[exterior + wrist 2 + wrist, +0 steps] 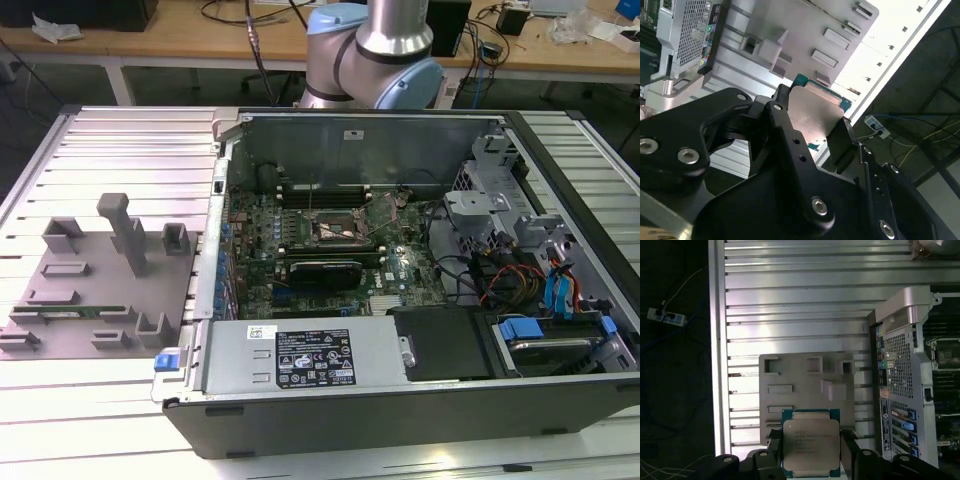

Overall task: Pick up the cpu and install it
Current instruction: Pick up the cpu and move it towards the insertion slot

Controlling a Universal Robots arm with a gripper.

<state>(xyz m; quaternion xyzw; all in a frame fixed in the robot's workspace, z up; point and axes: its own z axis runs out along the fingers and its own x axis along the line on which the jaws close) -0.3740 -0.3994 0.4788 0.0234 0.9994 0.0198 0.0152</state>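
gripper (811,462) clamped on the cpu (811,442) by its side edges, silver top showing, held over the gray parts fixture (805,385), open computer case (900,340) just beside the fixture

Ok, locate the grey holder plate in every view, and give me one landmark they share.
Exterior view: the grey holder plate lies on the slatted table, to the exterior view's left of the computer case.
First wrist view: the plate sits behind the cpu held in the gripper.
Second wrist view: the plate lies beyond the held cpu.
Shared landmark: the computer case.
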